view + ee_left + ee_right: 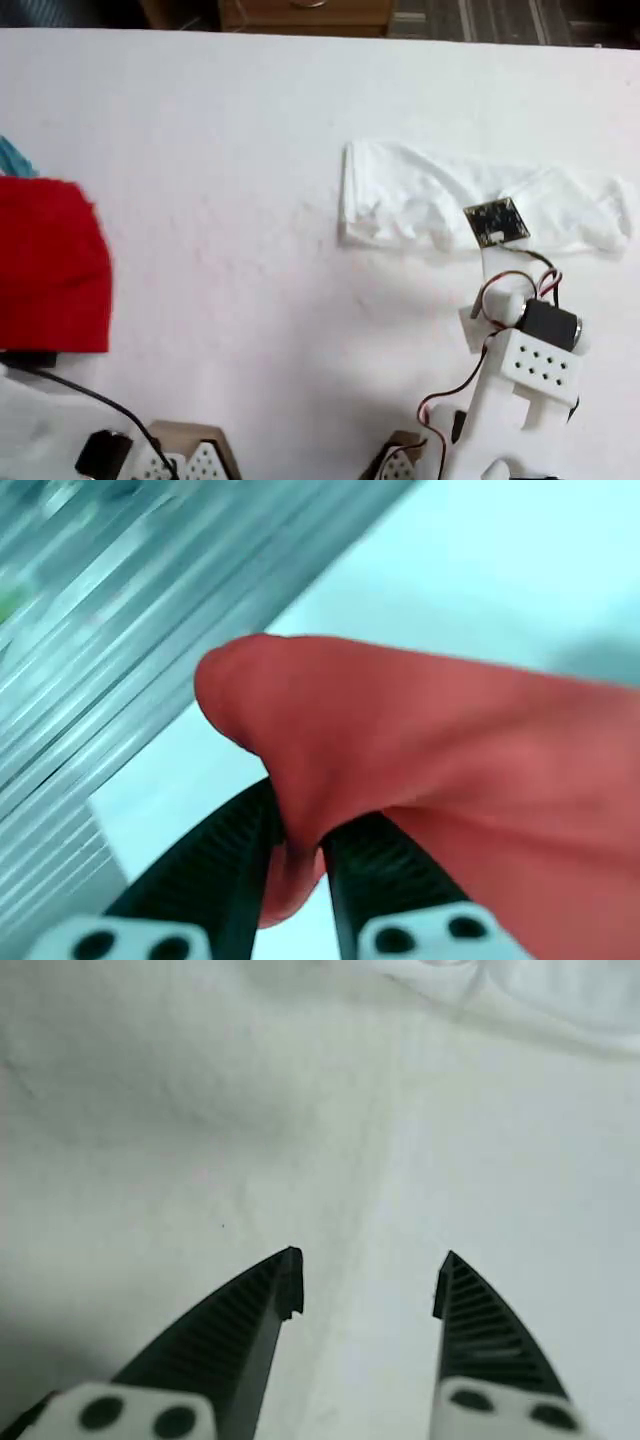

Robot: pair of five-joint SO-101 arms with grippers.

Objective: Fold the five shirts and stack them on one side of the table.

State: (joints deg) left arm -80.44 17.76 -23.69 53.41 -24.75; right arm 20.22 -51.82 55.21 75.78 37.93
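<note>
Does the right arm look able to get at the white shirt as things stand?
Probably yes: the right pincer is open close to the white shirt, with nothing lying between them.

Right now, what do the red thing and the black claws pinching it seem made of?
The red shirt looks like soft matte cloth: it bunches and folds where pinched. The left gripper has fingers that look like black matte plastic, perhaps printed, going by their ribbed faces.

White arm shells (pixel 535 372); black servo (pixel 550 323); red-black wiring (pixel 487 290); black ribbed gripper (pixel 368 1270).
</note>
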